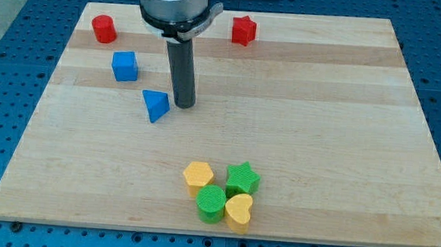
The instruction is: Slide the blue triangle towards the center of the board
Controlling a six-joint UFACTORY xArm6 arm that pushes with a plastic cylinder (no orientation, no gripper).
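The blue triangle [156, 105] lies on the wooden board [324, 108], left of the board's middle. My tip [183, 104] stands on the board just to the triangle's right, close to it; I cannot tell if they touch. A blue cube [125, 65] sits up and to the left of the triangle.
A red cylinder [103, 28] is near the top left corner. A red star [243, 31] is at the top middle. At the bottom middle, a yellow hexagon [198, 175], green star [242, 177], green cylinder [211, 203] and yellow heart [238, 211] cluster together.
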